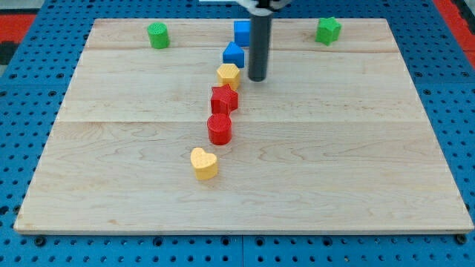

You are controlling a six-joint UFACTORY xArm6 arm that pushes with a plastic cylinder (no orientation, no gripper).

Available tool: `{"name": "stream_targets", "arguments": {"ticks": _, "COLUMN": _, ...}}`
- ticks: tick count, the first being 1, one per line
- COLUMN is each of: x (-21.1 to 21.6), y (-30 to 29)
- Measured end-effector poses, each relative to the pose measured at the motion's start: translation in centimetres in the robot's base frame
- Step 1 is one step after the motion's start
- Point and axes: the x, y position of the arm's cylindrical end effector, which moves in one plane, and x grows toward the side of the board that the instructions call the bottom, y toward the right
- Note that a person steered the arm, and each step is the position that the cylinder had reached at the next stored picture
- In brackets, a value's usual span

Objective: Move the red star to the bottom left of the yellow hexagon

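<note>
My tip, bare and holding nothing, is just right of the hexagon; the star, touching below, should be nudged gently leftward.

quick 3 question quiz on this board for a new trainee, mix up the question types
1. True or false: the red star sits just below the yellow hexagon in the view.
2. Multiple choice: my tip is A) to the view's right of the yellow hexagon, B) touching the yellow heart, C) beside the green cylinder.
3. Fill in: the block directly below the red star in the view is the red ____.

Key
1. True; the two look very close or touching.
2. A; there is a small gap between tip and hexagon.
3. cylinder.
</note>
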Motion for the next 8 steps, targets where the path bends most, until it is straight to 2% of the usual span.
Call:
{"name": "stream_targets", "arguments": {"ticks": 1, "x": 0.1, "y": -2.0}}
{"name": "stream_targets", "arguments": {"ticks": 2, "x": 1.1, "y": 2.4}}
{"name": "stream_targets", "arguments": {"ticks": 3, "x": 9.7, "y": 1.5}}
{"name": "stream_targets", "arguments": {"ticks": 5, "x": 6.9, "y": -4.2}}
{"name": "stream_targets", "arguments": {"ticks": 6, "x": 7.0, "y": -2.4}}
{"name": "stream_targets", "arguments": {"ticks": 7, "x": 6.6, "y": -3.8}}
{"name": "stream_targets", "arguments": {"ticks": 8, "x": 5.4, "y": -7.6}}
